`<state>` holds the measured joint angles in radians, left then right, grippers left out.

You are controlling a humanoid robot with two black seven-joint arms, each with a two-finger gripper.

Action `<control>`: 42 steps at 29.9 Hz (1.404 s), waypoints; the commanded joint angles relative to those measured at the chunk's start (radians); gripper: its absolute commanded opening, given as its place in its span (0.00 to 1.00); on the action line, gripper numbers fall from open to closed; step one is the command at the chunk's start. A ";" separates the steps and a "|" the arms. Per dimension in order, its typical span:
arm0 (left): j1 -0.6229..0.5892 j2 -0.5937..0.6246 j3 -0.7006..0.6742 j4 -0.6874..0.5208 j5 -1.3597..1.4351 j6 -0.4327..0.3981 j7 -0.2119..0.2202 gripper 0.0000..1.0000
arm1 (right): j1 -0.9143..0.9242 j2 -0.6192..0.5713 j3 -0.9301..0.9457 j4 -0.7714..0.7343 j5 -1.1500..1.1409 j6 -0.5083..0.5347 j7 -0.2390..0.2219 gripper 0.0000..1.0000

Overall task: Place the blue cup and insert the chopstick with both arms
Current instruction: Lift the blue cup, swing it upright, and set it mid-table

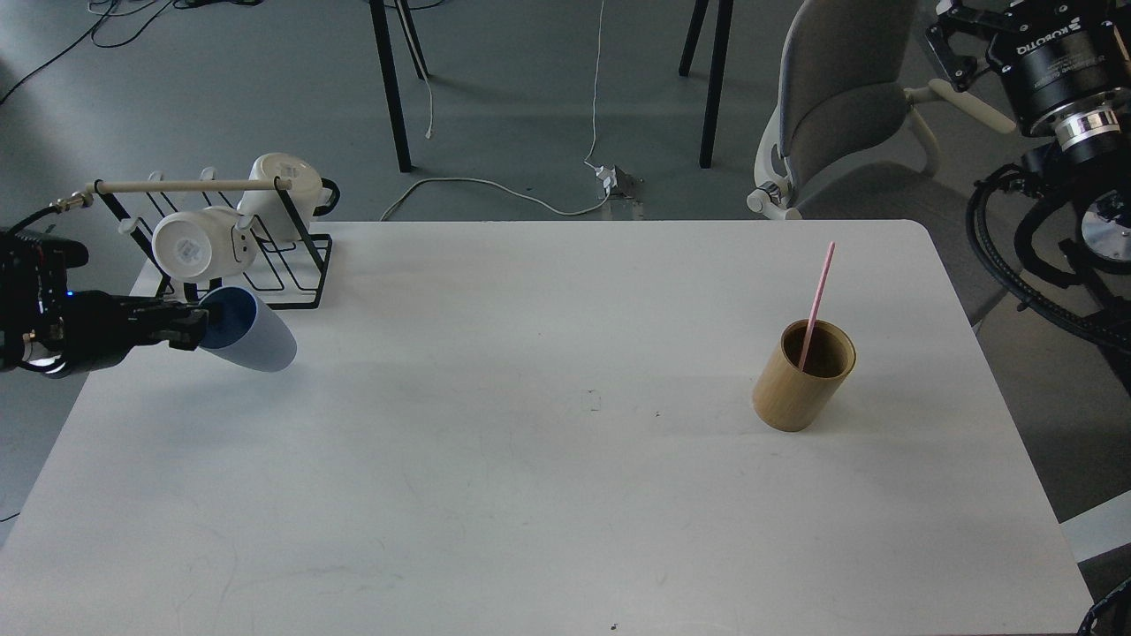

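Observation:
The blue cup (254, 344) hangs tilted above the table's left part, its mouth facing left, just in front of the mug rack. My left gripper (189, 326) comes in from the left and is shut on the cup's rim. The pink chopstick (818, 299) stands leaning in the tan bamboo holder (802, 377) on the right part of the table. My right arm is off the table at the top right. Its gripper (952, 35) is seen dark and partly cut off, and its fingers cannot be told apart.
A black wire rack (231, 265) with two white mugs (193, 246) and a wooden bar stands at the table's back left corner, close behind the cup. A grey chair (844, 106) stands behind the table's right end. The white table (548, 459) fills the foreground.

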<state>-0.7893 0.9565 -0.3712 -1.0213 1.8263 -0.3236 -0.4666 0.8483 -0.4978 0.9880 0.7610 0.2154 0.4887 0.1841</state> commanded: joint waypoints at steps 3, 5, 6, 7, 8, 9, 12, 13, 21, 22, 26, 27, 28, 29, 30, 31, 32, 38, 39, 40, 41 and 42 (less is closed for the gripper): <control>-0.158 -0.002 -0.002 -0.212 0.001 -0.165 0.114 0.01 | 0.009 -0.054 -0.006 0.001 -0.001 0.000 -0.002 1.00; -0.206 -0.039 -0.002 -0.247 0.004 -0.165 0.143 0.01 | 0.012 -0.071 -0.008 0.001 -0.004 0.000 -0.003 1.00; -0.231 -0.085 0.000 -0.255 0.008 -0.165 0.158 0.01 | 0.012 -0.079 -0.009 0.003 -0.007 0.000 -0.005 1.00; -0.246 -0.135 0.002 -0.255 0.017 -0.165 0.170 0.01 | 0.014 -0.087 -0.009 0.001 -0.008 0.000 -0.006 1.00; -0.258 -0.184 0.002 -0.255 0.033 -0.165 0.184 0.01 | 0.014 -0.094 -0.011 0.001 -0.008 0.000 -0.008 1.00; -0.269 -0.226 0.002 -0.255 0.053 -0.165 0.193 0.01 | 0.014 -0.103 -0.012 0.001 -0.010 0.000 -0.009 1.00; -0.297 -0.339 0.011 -0.253 0.119 -0.165 0.201 0.01 | 0.014 -0.134 -0.015 0.004 -0.010 0.000 -0.009 1.00; -0.300 -0.385 0.020 -0.253 0.136 -0.165 0.204 0.01 | 0.014 -0.143 -0.017 0.006 -0.010 0.000 -0.011 1.00; -0.286 -0.594 0.185 -0.223 0.180 -0.165 0.250 0.01 | 0.012 -0.186 -0.017 0.015 -0.010 0.000 -0.011 1.00; -0.284 -0.616 0.207 -0.214 0.182 -0.165 0.252 0.01 | 0.012 -0.188 -0.017 0.017 -0.010 0.000 -0.011 1.00; -0.271 -0.692 0.236 -0.143 0.180 -0.165 0.266 0.01 | 0.011 -0.189 -0.015 0.034 -0.010 0.000 -0.011 1.00; -0.262 -0.703 0.236 -0.123 0.180 -0.165 0.263 0.01 | 0.009 -0.189 -0.015 0.040 -0.010 0.000 -0.009 1.00; -0.252 -0.711 0.236 -0.097 0.180 -0.165 0.263 0.01 | 0.009 -0.189 -0.014 0.044 -0.010 0.000 -0.009 1.00; -0.243 -0.714 0.236 -0.076 0.180 -0.165 0.264 0.01 | 0.008 -0.189 -0.014 0.044 -0.010 0.000 -0.009 1.00; -0.238 -0.714 0.236 -0.059 0.182 -0.165 0.264 0.01 | 0.009 -0.189 -0.012 0.046 -0.010 0.000 -0.009 1.00; -0.237 -0.714 0.236 -0.051 0.182 -0.165 0.264 0.01 | 0.008 -0.189 -0.012 0.046 -0.010 0.000 -0.009 1.00; -0.235 -0.714 0.236 -0.046 0.182 -0.165 0.264 0.02 | 0.008 -0.189 -0.012 0.046 -0.010 0.000 -0.009 1.00; -0.226 -0.716 0.238 -0.023 0.182 -0.165 0.263 0.03 | 0.008 -0.188 -0.015 0.046 -0.010 0.000 -0.009 1.00; -0.223 -0.717 0.238 -0.007 0.179 -0.165 0.261 0.03 | 0.008 -0.188 -0.015 0.046 -0.010 0.000 -0.009 1.00; -0.223 -0.720 0.238 0.004 0.179 -0.165 0.261 0.03 | 0.006 -0.188 -0.015 0.046 -0.010 0.000 -0.009 1.00; -0.222 -0.726 0.238 0.013 0.179 -0.165 0.261 0.03 | 0.006 -0.188 -0.015 0.046 -0.010 0.000 -0.009 1.00; -0.223 -0.729 0.238 0.020 0.179 -0.165 0.261 0.04 | 0.005 -0.188 -0.015 0.046 -0.010 0.000 -0.009 1.00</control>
<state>-1.0138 0.2377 -0.1334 -1.0279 2.0060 -0.4888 -0.2047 0.8551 -0.6867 0.9730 0.8070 0.2055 0.4887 0.1749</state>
